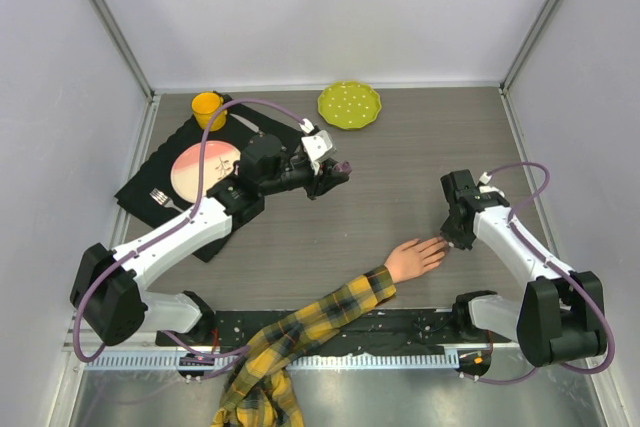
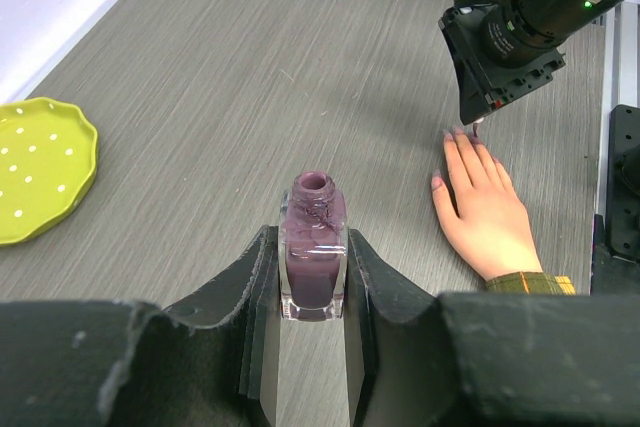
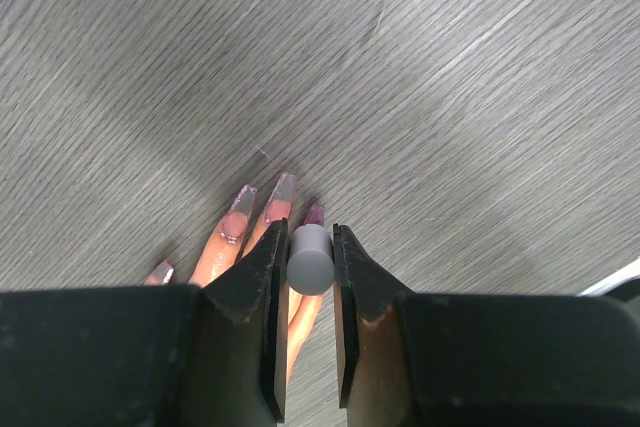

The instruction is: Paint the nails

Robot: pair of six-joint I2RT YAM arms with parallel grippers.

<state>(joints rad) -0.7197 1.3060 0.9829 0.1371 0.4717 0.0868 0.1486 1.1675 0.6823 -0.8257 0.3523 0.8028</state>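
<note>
We look down on a grey wood-grain table (image 1: 390, 177) with two robot arms at its near edge. A pale mannequin hand (image 1: 415, 257) in a yellow-and-black plaid sleeve (image 1: 310, 332) lies palm down near the front, right of centre, with its fingers pointing toward the right arm.

The right gripper (image 3: 308, 237) hangs directly over the fingertips. Its jaws are narrow and clamped on a small round grey-purple brush cap (image 3: 310, 262). Below it we see the nails (image 3: 283, 187) fanned out on the table. The one nearest the cap (image 3: 315, 213) is dark purple, while the others look greyish and glossy. In the left wrist view, a thin tip under that gripper reaches the fingertips, though we cannot tell whether it touches.

The left gripper (image 2: 312, 247) sits well apart, toward the middle left of the table. Its jaws are pressed against both sides of an uncapped, upright polish bottle (image 2: 313, 267) of purple lacquer.

At the back stand a green plate (image 1: 350, 105) and a yellow cup (image 1: 208, 109). On the left, a pink plate (image 1: 200, 172) and a fork (image 1: 160, 197) lie on a black mat (image 1: 140, 187).
</note>
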